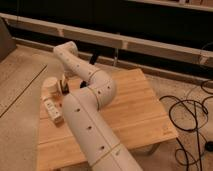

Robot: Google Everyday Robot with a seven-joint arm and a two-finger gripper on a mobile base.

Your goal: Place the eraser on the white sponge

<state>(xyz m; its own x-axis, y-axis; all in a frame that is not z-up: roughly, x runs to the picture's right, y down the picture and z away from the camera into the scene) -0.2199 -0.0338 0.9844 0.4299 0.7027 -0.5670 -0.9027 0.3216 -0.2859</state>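
Jaws: can't tell if apart or together. Gripper [64, 85] hangs low just right of white cylinder [49, 86], close beside it. White sponge [53, 111] lies flat on table [137, 107] just in front of cylinder, camera side, dark spots on top. Arm [90, 127] arches over from cylinder's right.

A light wooden table [135, 115] stands on a speckled floor [20, 75]. A white upright cylinder [49, 86] sits near the table's left edge, with the gripper [64, 85] just beside it on the right. Black cables [186, 100] loop over the floor to the right of the table. A pale rail [150, 45] runs along the dark wall behind the table.
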